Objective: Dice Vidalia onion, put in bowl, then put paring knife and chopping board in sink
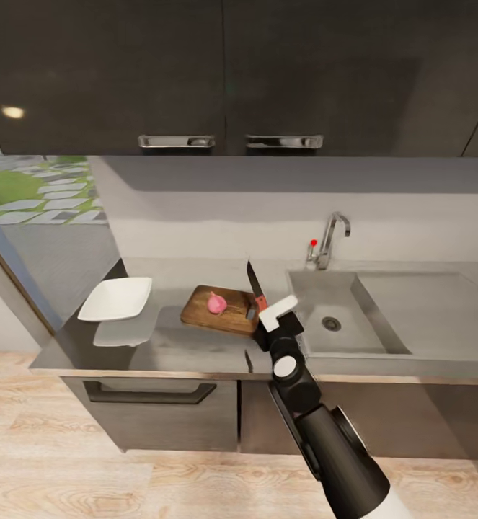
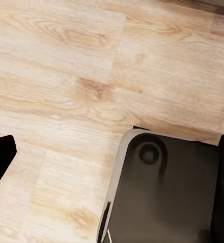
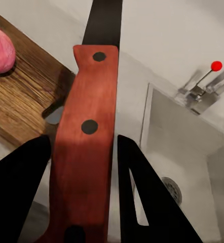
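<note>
Lying on the board (image 1: 221, 309), the pink onion (image 1: 217, 303) sits near the board's middle, whole and uncut. The brown board rests flat on the grey bench (image 1: 174, 346), its slot handle at the end nearer the sink (image 1: 339, 321).

Just beside that end, the right gripper (image 1: 266, 311) hovers above the board's edge, closed around the red handle of the knife (image 1: 256, 288). The dark blade points up and away toward the back wall, well clear of the onion, which lies a little way to the gripper's left. In the right wrist view the red handle (image 3: 86, 147) stands between the two black fingers (image 3: 142, 192), with the onion (image 3: 0, 50) on the board (image 3: 26, 101) off to one side and the sink (image 3: 183, 152) with its tap (image 3: 208, 86) to the other.

A white bowl (image 1: 116, 298) rests on the bench, left of the board and apart from it.

The left wrist view looks down at pale wood floor (image 2: 66, 76) and a dark part of the robot; whether the left gripper is open or closed cannot be told.
</note>
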Controlling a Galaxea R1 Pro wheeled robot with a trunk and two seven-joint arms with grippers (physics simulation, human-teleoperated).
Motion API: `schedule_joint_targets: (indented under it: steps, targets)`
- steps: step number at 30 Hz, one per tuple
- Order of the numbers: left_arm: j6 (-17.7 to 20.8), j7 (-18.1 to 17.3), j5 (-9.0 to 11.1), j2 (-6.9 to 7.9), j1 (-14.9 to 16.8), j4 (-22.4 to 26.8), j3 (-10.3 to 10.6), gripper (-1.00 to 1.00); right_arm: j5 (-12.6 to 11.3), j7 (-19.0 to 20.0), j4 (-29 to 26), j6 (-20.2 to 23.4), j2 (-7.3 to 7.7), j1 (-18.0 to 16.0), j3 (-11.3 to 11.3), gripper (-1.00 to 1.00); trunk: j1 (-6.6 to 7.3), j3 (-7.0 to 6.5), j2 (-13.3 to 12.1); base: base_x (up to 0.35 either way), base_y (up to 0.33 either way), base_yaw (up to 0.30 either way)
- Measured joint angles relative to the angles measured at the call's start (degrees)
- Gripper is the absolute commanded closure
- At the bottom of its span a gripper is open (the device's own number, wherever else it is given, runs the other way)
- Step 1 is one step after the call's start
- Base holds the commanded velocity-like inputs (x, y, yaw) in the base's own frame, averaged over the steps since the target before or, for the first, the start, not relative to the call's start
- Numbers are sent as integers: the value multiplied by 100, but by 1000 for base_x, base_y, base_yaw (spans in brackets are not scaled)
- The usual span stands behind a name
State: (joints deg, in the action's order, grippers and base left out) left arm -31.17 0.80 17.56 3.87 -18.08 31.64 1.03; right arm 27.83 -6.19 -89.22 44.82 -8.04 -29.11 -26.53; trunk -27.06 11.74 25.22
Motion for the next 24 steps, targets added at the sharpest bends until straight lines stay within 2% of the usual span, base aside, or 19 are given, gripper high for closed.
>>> schedule_joint_targets:
  steps: [2,5,8,15,24]
  targets:
    - [1,0,-1,-1,0,-1,0,-100,107,-2,62,47,-7,2,-52,100,0,0,0,32,52,0]
    - [1,0,-1,-2,0,-1,0,-100,269,0,214,245,-12,2,-316,100,-1,0,0,11,18,0]
    - [-1,0,-1,-1,1,2,0,-100,366,-4,296,402,-15,4,-482,100,-1,0,0,2,3,0]
    - [-3,0,-1,-2,0,8,0,-100,395,-3,311,489,20,8,-512,100,0,0,0,31,30,0]
    - [-1,0,1,2,0,10,0,-100,393,-1,313,541,22,8,-518,100,1,0,0,179,222,0]
